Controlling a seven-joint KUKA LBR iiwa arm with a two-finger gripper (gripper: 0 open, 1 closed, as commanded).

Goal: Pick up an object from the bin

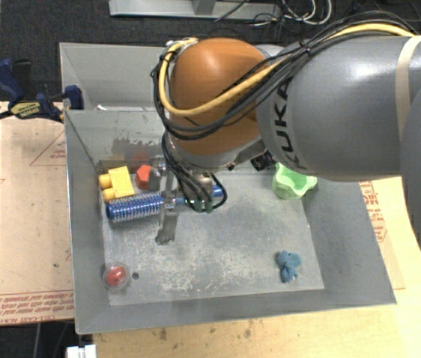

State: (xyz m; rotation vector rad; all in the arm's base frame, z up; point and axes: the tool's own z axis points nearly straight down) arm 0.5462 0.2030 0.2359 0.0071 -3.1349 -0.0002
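Lying beside hand (pixel 167 224): blue coil (pixel 134 207).

1. Grey metal bin (pixel 225 263): matt floor, scuffed and scratched.
2. Blue ribbed roller (pixel 134 207): shiny, with metallic-looking ridges.
3. Yellow block (pixel 117 183), just above the roller: smooth, glossy plastic.
4. Red ball (pixel 115 276), below the roller: glossy, partly see-through.
5. Green piece (pixel 292 181), well right of the roller: smooth plastic.
6. Orange cover (pixel 210 88), above the roller: glossy, on the smooth, satin grey arm (pixel 360 110).

Grey KUKA arm (pixel 360 103) — orange wrist cover (pixel 210 80), yellow and black cables (pixel 195 118).
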